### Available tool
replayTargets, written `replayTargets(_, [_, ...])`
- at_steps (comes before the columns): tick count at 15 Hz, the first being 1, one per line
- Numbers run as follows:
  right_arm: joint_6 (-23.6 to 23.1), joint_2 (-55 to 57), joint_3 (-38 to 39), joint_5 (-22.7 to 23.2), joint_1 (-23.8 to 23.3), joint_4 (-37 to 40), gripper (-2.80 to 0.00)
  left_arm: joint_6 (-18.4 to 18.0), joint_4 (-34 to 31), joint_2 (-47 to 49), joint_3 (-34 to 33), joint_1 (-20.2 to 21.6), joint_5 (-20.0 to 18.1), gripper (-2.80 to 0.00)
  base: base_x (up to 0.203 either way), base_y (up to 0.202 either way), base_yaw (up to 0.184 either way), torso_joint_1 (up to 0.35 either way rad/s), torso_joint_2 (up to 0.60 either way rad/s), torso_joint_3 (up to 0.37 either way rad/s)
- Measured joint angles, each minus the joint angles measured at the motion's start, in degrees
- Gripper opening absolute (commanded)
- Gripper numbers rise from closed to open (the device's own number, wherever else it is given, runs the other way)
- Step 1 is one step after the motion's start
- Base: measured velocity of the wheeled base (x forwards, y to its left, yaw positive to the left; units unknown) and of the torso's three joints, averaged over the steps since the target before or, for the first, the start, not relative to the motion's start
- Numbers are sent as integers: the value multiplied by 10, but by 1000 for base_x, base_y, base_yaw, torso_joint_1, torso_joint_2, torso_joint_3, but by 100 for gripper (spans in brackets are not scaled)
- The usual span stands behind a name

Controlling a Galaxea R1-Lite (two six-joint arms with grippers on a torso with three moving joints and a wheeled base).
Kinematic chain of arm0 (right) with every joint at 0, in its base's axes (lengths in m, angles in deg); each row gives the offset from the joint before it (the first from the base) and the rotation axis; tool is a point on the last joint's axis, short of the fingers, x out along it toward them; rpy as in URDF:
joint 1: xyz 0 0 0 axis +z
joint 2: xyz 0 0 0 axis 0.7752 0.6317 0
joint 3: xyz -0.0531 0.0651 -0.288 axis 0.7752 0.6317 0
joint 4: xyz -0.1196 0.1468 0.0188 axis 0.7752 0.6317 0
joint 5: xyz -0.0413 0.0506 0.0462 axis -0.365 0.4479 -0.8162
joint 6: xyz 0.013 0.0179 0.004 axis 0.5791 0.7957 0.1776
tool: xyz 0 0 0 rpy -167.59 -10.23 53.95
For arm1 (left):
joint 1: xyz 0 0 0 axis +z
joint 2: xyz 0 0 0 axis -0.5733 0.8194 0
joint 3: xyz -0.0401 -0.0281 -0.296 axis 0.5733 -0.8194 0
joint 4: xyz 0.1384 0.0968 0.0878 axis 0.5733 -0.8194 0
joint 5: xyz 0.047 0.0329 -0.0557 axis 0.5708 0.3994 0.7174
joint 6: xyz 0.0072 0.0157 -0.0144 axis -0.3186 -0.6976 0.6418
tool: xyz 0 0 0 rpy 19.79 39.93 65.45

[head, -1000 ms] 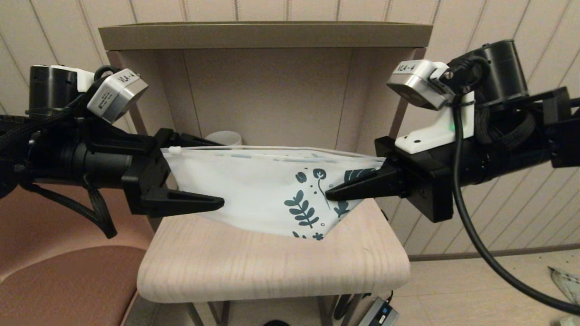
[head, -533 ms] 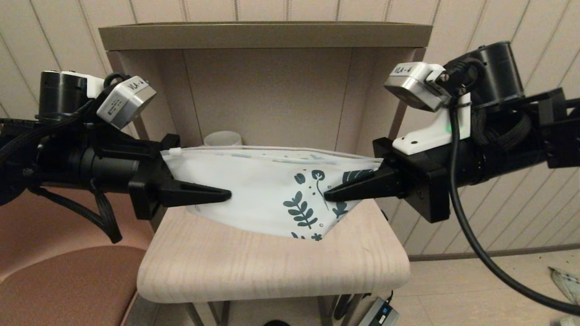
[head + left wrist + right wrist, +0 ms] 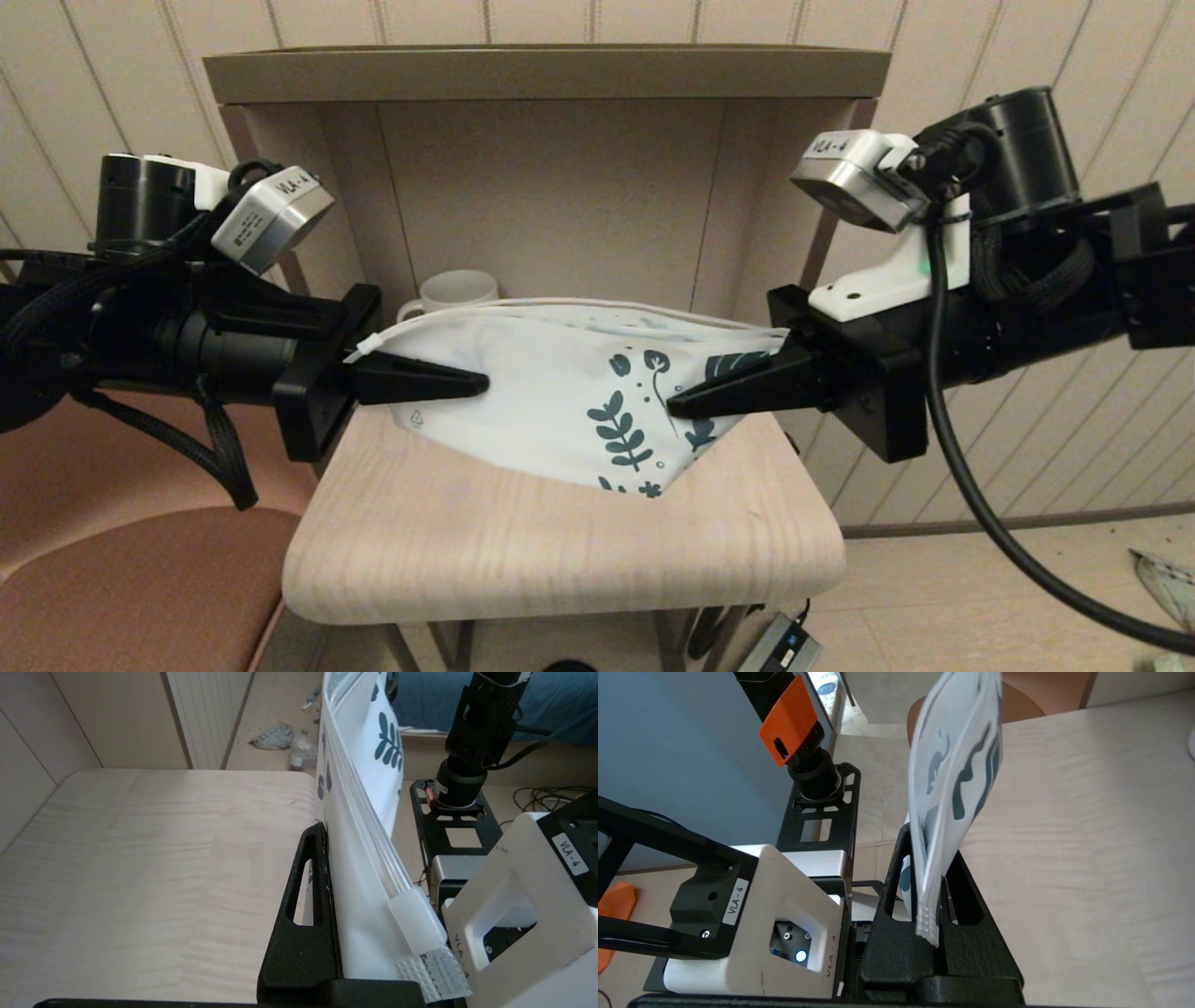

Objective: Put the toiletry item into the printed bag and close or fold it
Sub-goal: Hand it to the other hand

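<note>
Hanging between the two arms above the table, the flat white soft printed bag [image 3: 569, 392] with dark teal leaf and flower prints at its right end stretches left to right, its zip edge uppermost and its lower printed corner dipping down to the pale wooden tabletop [image 3: 560, 551]. Whether that corner touches the wood cannot be told. The small white zip slider [image 3: 415, 921] sits at the bag's left end, right beside the left gripper. The slim white tube is not visible in any view, so its place cannot be told.

The left gripper [image 3: 420, 381], a black two-fingered claw, is clamped on the left end of the bag; the left wrist view shows one black finger [image 3: 306, 910] pressed flat against the white film. The right gripper [image 3: 738, 385], also black, is pinched on the right, printed end, and the right wrist view shows the bag's edge sandwiched between its two fingers [image 3: 896, 905].

Behind the bag, at the far side of the table inside a beige open-fronted shelf unit [image 3: 551, 75], stands a white mug [image 3: 448, 291]. A brown padded chair seat [image 3: 140, 588] is near left.
</note>
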Motion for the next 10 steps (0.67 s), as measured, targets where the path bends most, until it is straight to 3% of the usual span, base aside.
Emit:
replayTargets(4, [-1, 5, -4, -11, -6, 0, -280, 1, -1, 0, -3, 0, 0, -280, 0, 0, 0, 0, 0, 0])
replayTargets(7, [-4, 8, -5, -64, -4, 0, -280, 1, 0, 1, -10, 0, -1, -280, 0, 0, 0, 0, 0, 0])
replayTargets(8, [-5, 9, -4, -76, -2, 2, -252, 2, -1, 2, -10, 0, -1, -280, 0, 0, 0, 0, 0, 0])
replayTargets(9, [-5, 9, -4, -78, -1, 3, 0, 2, 0, 2, -10, 0, -1, -280, 0, 0, 0, 0, 0, 0])
replayTargets(10, [-5, 9, -5, -80, 0, 2, 0, 2, 0, 2, -11, 0, -1, -280, 0, 0, 0, 0, 0, 0])
